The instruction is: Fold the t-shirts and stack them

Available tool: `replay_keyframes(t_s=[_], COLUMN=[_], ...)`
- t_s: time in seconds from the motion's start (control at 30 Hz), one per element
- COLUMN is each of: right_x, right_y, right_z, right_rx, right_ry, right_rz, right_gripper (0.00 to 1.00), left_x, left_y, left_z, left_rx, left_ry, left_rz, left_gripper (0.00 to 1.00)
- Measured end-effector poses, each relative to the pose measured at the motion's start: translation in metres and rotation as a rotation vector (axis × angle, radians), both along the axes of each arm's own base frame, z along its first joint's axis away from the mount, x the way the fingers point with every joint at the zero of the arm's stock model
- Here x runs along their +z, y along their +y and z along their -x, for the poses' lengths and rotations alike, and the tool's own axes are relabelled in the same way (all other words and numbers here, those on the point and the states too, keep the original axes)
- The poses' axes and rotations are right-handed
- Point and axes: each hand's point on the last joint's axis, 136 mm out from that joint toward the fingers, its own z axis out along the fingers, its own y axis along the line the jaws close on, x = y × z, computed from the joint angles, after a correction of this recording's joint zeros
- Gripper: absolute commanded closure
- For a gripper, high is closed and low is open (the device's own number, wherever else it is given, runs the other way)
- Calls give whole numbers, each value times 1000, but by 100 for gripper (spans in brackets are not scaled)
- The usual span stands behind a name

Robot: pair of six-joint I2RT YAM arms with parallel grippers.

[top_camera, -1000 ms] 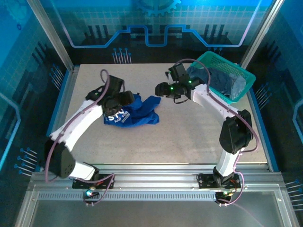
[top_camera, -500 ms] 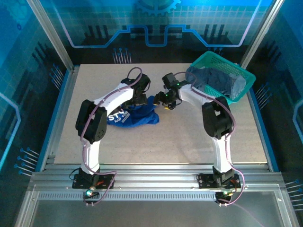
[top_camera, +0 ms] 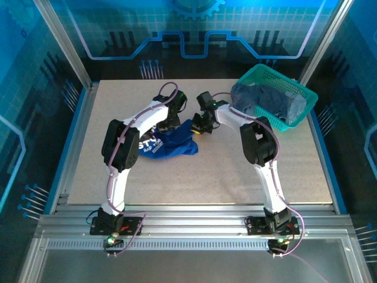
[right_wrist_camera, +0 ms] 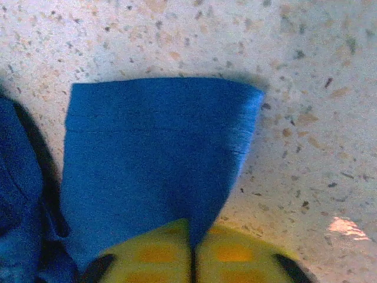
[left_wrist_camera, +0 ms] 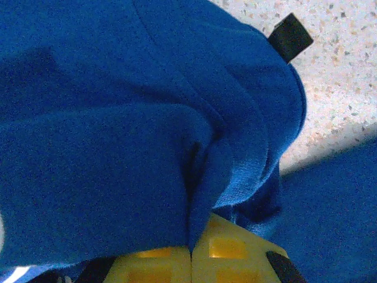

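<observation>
- A royal blue t-shirt [top_camera: 172, 143] lies crumpled on the speckled bench [top_camera: 235, 171], left of centre and toward the far half, with part of its white chest print facing up at its left end.
- The left end effector [top_camera: 171, 122] reaches down onto the shirt's far edge; the right end effector [top_camera: 198, 126] meets the shirt's far right corner, the two standing near each other.
- From the left wrist, the left end effector [left_wrist_camera: 191, 252] has its yellow pads pressed together with a gathered fold of the royal blue t-shirt [left_wrist_camera: 118, 147] pinched between them; the cloth bunches directly above the fingertips and spreads away across the frame.
- From the right wrist, the right end effector [right_wrist_camera: 192, 250] is likewise clamped on the royal blue t-shirt [right_wrist_camera: 153, 153], gripping a flat flap whose hemmed edge lies spread on the bench [right_wrist_camera: 294, 88] just ahead of the pads.
- Duller grey-blue t-shirts [top_camera: 268, 101] sit heaped in a teal mesh basket [top_camera: 307, 94] at the bench's far right corner, well apart from the blue shirt.
</observation>
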Motion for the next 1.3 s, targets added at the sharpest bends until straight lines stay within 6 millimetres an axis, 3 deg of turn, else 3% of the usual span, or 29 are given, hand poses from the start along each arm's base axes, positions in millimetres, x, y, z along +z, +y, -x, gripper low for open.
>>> replay_keyframes(t_s=[0.13,0.27,0.33,0.5,0.6,0.7,0.8,0.87,0.93,1.0,1.07,1.13,1.2,1.23,1.3], right_x=[20,74,116,256,338,402,431,438,436,426,402,364,313,280,206], right_y=[-3,-16,-27,-66,-93,-113,-125,-127,-126,-126,-119,-108,-93,-86,-79], right_z=[-15,-36,-52,-101,-109,-103,-91,-83,-71,-55,-28,7,46,66,102], right_rx=[-7,-25,-43,-116,-159,-185,-188,-177,-157,-138,-100,-50,16,56,118], right_ry=[-66,-180,-265,-567,-746,-893,-954,-965,-952,-921,-867,-792,-693,-629,-458], right_rz=[24,36,19,-58,-100,-145,-159,-159,-153,-140,-121,-109,-93,-83,-56], right_gripper=[100,100,100,100,100,100,100,100,100,100,100,100,100,98,82], left_x=[26,104,151,259,301,335,364,376,381,375,352,310,250,214,142], left_y=[7,28,43,88,112,125,132,133,134,137,141,143,144,144,145], left_z=[-7,-24,-33,-57,-70,-77,-74,-60,-33,0,40,75,105,120,150], left_rx=[13,68,107,201,235,241,236,230,240,268,320,385,470,521,627], left_ry=[-59,-260,-388,-693,-825,-929,-1021,-1071,-1114,-1139,-1133,-1080,-966,-884,-690], left_rz=[20,116,191,411,518,611,678,697,711,719,718,718,715,706,666], left_gripper=[100,100,100,100,100,100,100,100,100,100,98,81,68,61,50])
